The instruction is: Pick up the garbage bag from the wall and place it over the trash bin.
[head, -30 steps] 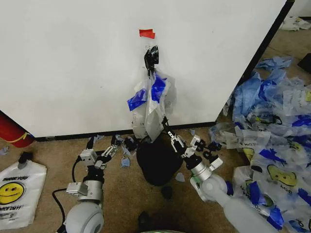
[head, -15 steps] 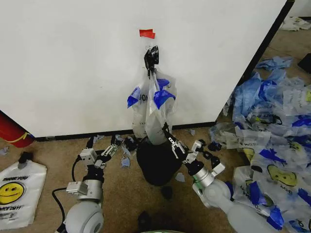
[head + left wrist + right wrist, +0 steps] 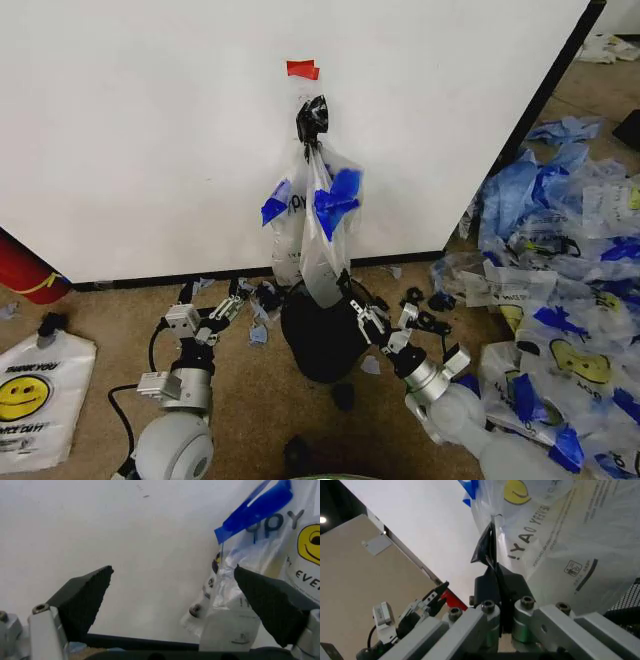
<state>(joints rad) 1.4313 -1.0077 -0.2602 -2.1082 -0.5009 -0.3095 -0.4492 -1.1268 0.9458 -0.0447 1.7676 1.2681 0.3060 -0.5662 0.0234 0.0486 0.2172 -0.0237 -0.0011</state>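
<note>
The garbage bag hangs low over the trash bin, blocking its rim at frame centre; a white plastic bag (lower left) lies on the floor, plastic bags crowd the right

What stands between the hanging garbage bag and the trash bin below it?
Nothing visible. The garbage bag hangs on the wall directly above the trash bin, with the right gripper at its lower end.

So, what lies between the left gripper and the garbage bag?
In the left wrist view, the left gripper is open; between it and the garbage bag is only bare wall.
</note>
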